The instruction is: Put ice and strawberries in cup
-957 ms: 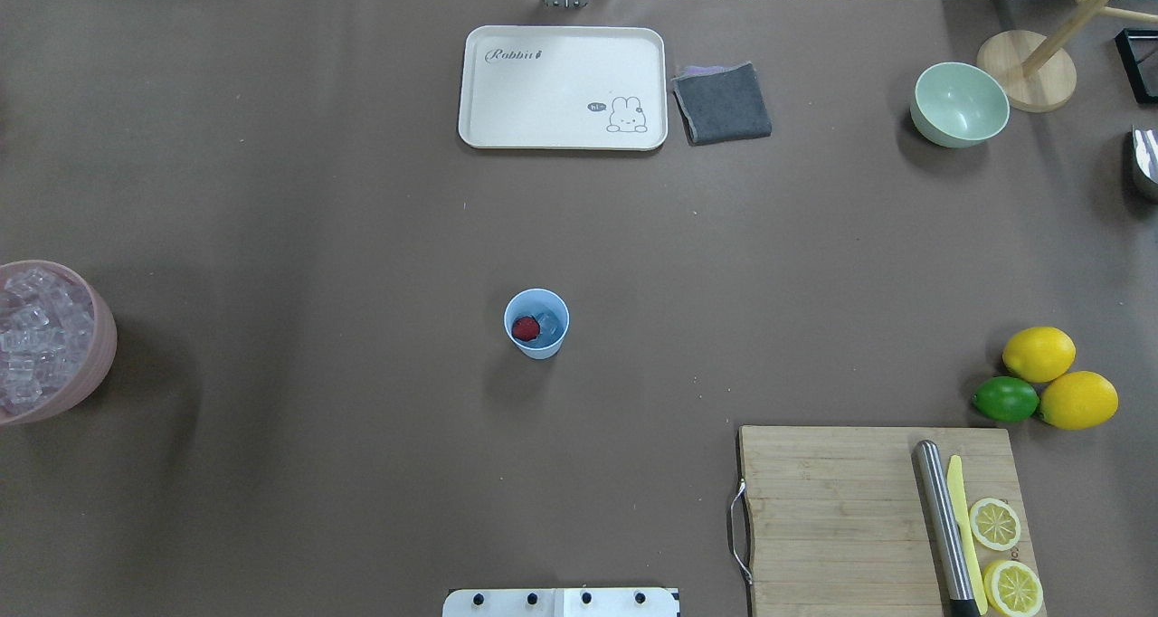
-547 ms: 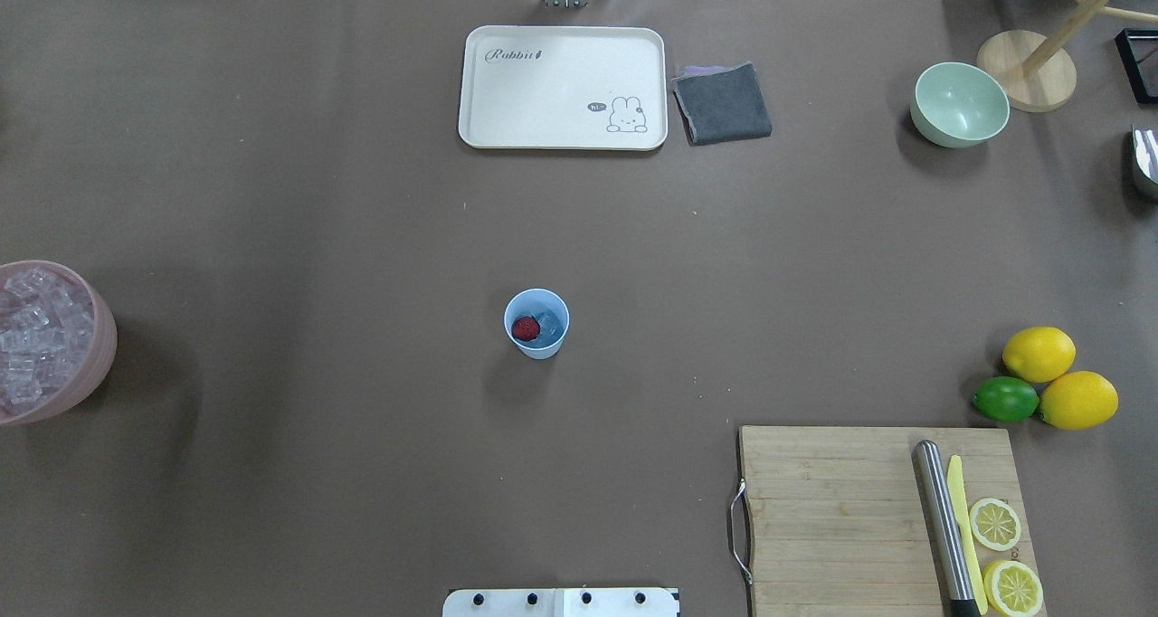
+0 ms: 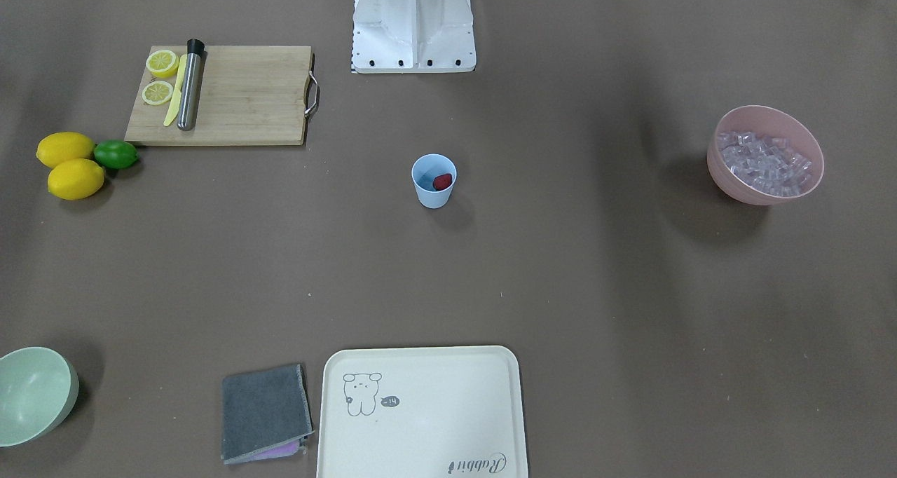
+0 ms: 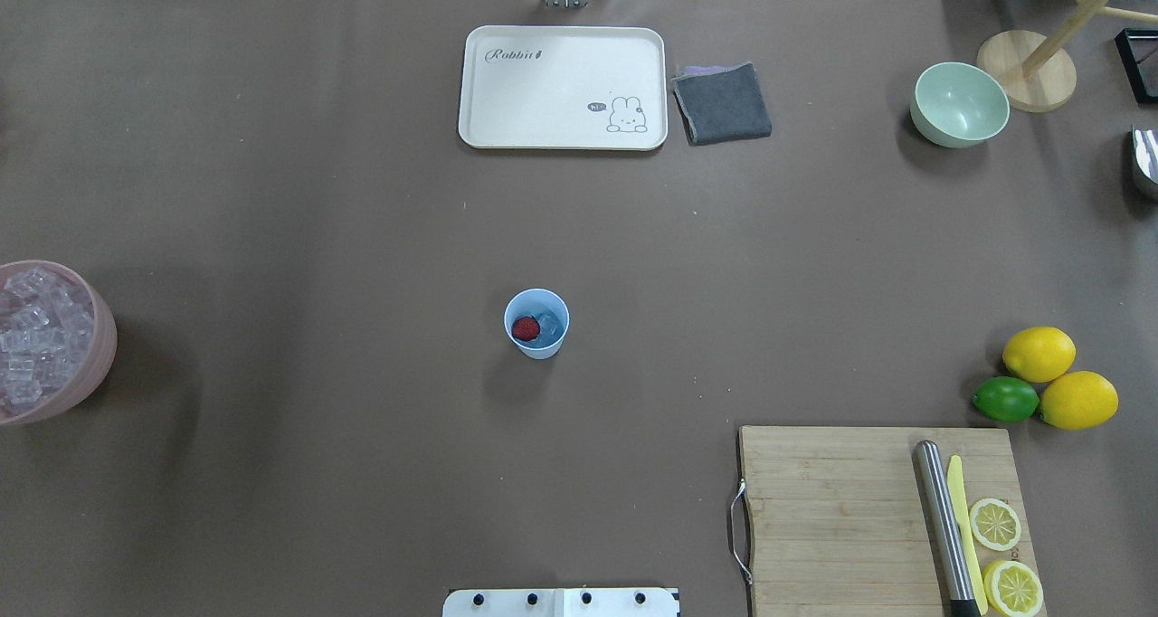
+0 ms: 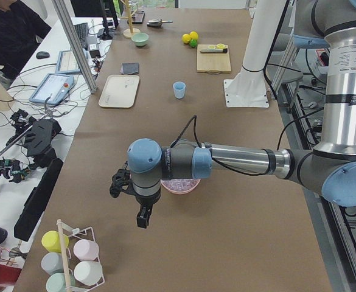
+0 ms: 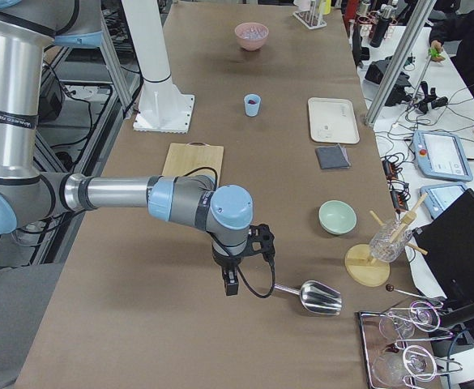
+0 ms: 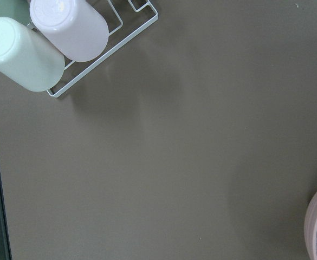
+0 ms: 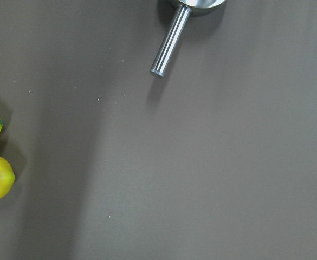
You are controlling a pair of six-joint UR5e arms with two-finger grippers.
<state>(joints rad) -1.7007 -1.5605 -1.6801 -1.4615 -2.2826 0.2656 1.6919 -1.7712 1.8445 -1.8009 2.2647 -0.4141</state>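
From across the surface (image 3: 560, 268), the cup (image 3: 434, 192) stands upright near the middle, well apart from everything else, with the strawberry (image 3: 442, 181) lying inside it against the wall. The ice (image 3: 764, 162) is heaped in a pink bowl (image 3: 729, 183) far off toward the robot's left. A cutting board (image 3: 245, 96) lies near the base, with two lemons (image 3: 66, 162) and a lime (image 3: 115, 154) touching one another just beside it. In the overhead view the berry sits in the left half of the cup's interior, a pale cube of ice next to it. From the table's left end, the left end effector (image 5: 142, 218) hangs pointing down just beside the pink bowl, near a wire rack (image 5: 74, 261) of upturned cups. I cannot tell if it is released or clenched. From the right end, the right end effector (image 6: 230, 284) hangs over bare surface near a metal scoop (image 6: 320, 297); its state cannot be told either. The left wrist camera shows the rack's corner and the bowl's rim. The right wrist camera shows the scoop's handle and the lemons at the edge.
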